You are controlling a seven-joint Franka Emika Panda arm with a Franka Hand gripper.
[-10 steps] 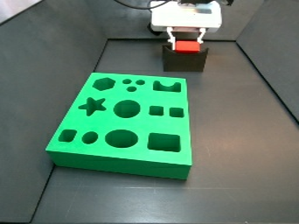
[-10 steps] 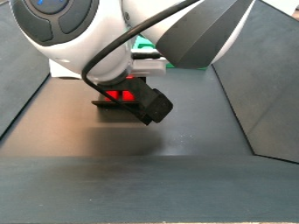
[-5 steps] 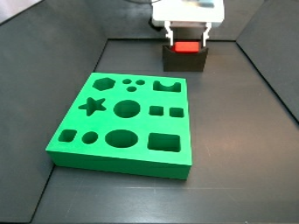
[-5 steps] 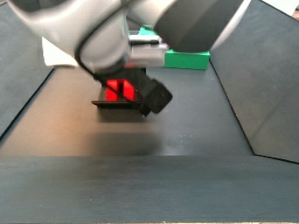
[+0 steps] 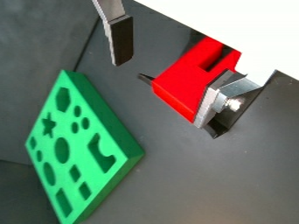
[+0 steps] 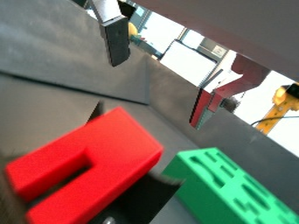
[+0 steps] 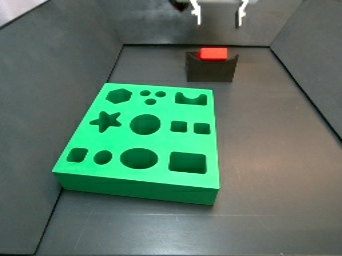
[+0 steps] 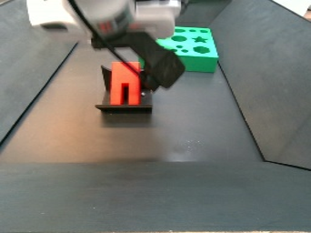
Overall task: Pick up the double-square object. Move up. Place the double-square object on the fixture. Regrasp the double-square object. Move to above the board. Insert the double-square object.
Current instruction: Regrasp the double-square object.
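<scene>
While the arm hangs high over the far end of the floor, the scene reads as follows.

Board: the bright green board (image 7: pixel 139 142) lies flat on the dark floor, its star, hexagon, round and square holes all empty; it also shows in both wrist views (image 5: pixel 76 154) and at the far end in a side view (image 8: pixel 192 49).

Fixture: the dark fixture (image 7: pixel 210 69) stands just beyond the board's far right corner, apart from it; in a side view (image 8: pixel 125 108) its base plate rests on the floor.

Double-square object: the red double-square object (image 7: pixel 213 53) sits on top of the fixture, free of the fingers; in a side view (image 8: pixel 124 82) it stands upright in the fixture, and in a wrist view (image 6: pixel 82 166) the slot between its two prongs shows.

Gripper: the gripper (image 7: pixel 219 10) is above the fixture at the picture's upper edge, jaws spread wide and holding nothing; in a wrist view the fingers (image 5: pixel 118 35) stand well apart with the red piece below between them.
</scene>
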